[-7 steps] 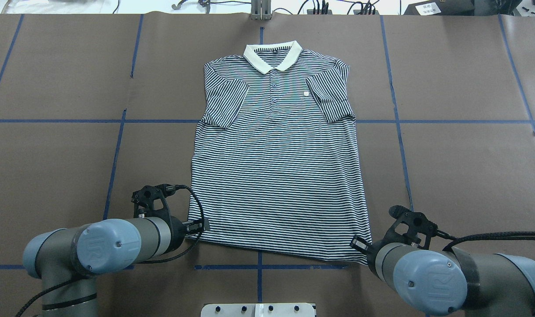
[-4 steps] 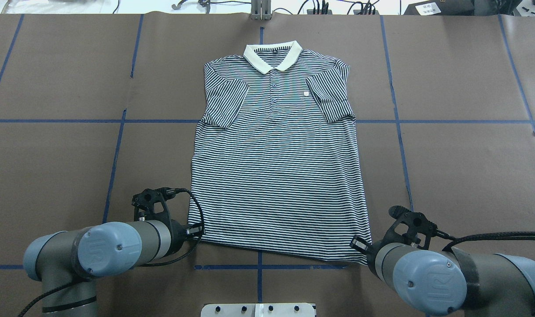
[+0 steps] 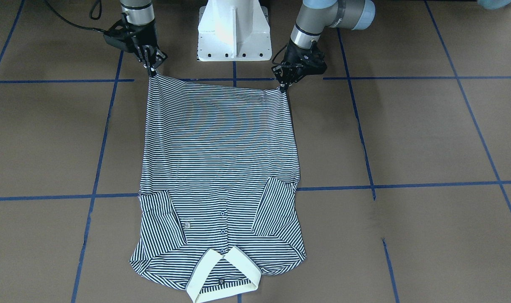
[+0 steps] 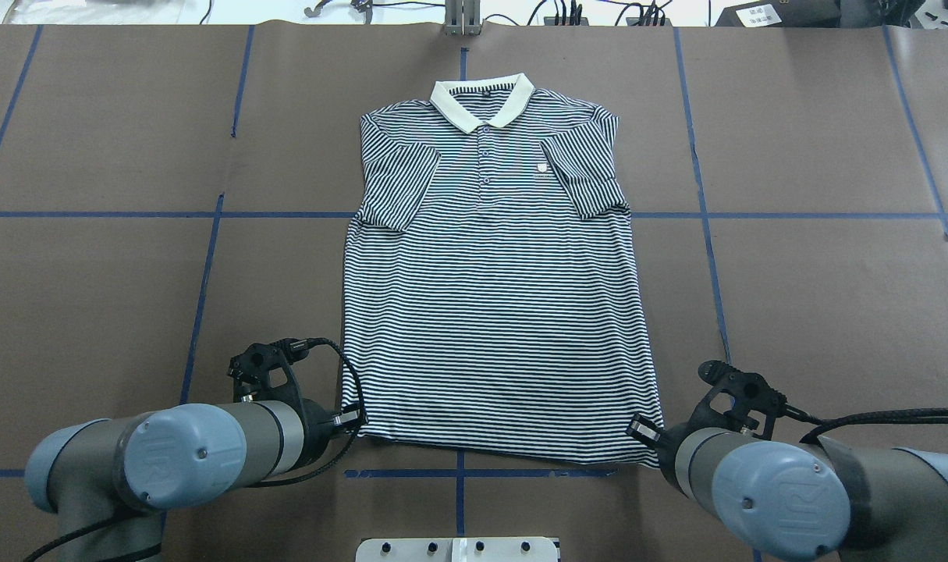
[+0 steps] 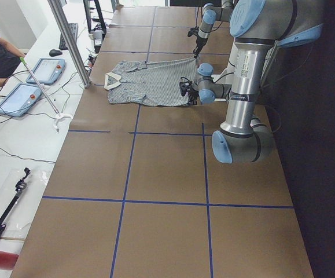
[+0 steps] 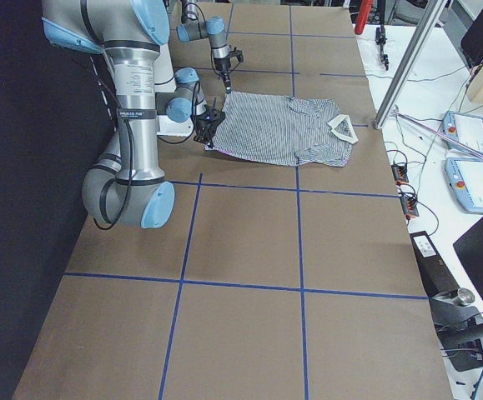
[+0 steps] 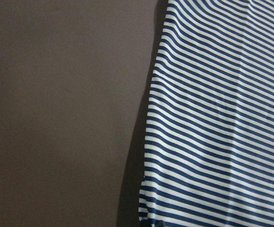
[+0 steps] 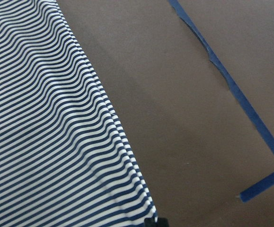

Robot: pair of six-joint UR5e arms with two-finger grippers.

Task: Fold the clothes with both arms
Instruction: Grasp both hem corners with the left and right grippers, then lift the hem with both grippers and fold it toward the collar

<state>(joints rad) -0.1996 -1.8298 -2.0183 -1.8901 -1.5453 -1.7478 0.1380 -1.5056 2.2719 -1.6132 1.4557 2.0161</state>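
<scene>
Item: left gripper (image 3: 283,85), jaws pressed together on the near hem corner on the robot's left, as far as the front view shows. Item: right gripper (image 3: 152,71), jaws likewise closed on the opposite hem corner. Both fingertip pairs sit low at the table (image 4: 832,312). Each wrist camera shows striped cloth running right up to its lower edge. Item: hem (image 4: 505,451), drawn fairly straight between the two pinches, lying on or just above the surface; which of the two cannot be told. Item: polo shirt (image 4: 493,312), face up and flat in the middle of the table, buttons showing, collar (image 4: 483,101) at the far end from the robot. Item: sleeves (image 4: 395,183), both turned inward over the chest, so the side folds appear done. Outstanding, by judgement: the lengthwise fold, carrying the hem up and over toward the collar, is not yet made, and any further halving comes after that. Estimated progress: about midway, with both grasps apparently secured and the main fold still to be made.
</scene>
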